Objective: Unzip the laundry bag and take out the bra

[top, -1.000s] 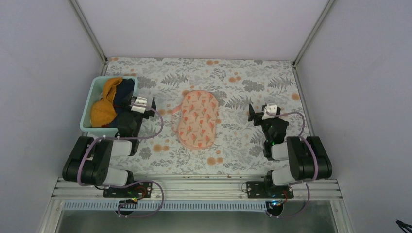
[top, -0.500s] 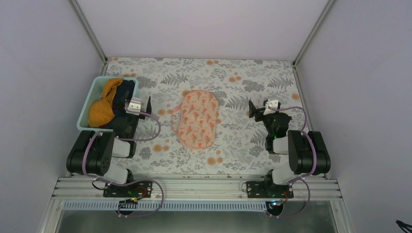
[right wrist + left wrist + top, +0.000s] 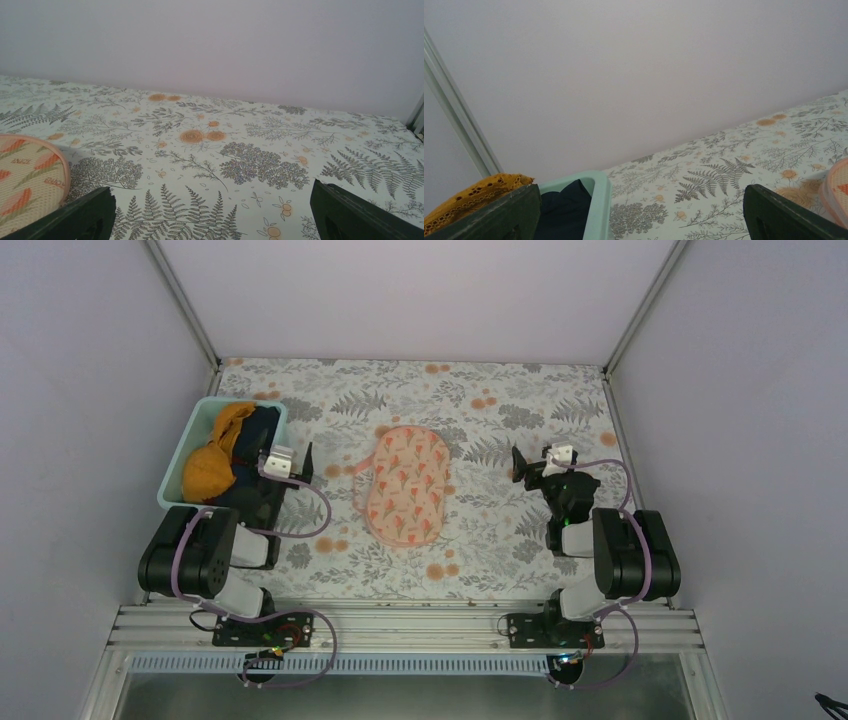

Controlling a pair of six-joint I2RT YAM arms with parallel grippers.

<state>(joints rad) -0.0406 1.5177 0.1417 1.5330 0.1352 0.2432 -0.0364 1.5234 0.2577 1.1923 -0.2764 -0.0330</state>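
L fingers point(image 3: 287, 454): spread wide, nothing between them. In my L wrist cam one dark tip sits in each bottom corner w/ navy cloth, the bin's rim and floral print beyond the gap. Pointing toward the back wall, low over the counter.
R fingers point(image 3: 545, 466): same, gaping wide and empty. R wrist cam shows a tip in each bottom corner and only print between. Also aimed at the back wall.
Laundry bag point(image 3: 405, 485): flat on the counter, mid-way between my two arms, long axis running front to back. Peach-pink w/ orange-red flowers. Apart from both sets of fingers; its edge just peeks in at the R side of my L cam point(image 3: 837, 191) and the L side of my R cam point(image 3: 25, 176). Open or zipped: can't tell from here.
Loop point(image 3: 357, 476): thin pink strap off the bag's L edge, lying on the counter, on the side facing my L fingers.
Bra point(image 3: 212, 466): mustard, not in the bag but in the bin, heaped on the bin's L half. Its lacy edge shows at the bottom L of my L cam point(image 3: 474, 196).
Bin point(image 3: 191, 438): teal plastic, far L of the counter, just beside my L fingers. Touching them or not: can't tell.
Navy cloth point(image 3: 258, 428): in the bin too, R of the bra.
Counter point(image 3: 520, 390): fern-and-flower print.
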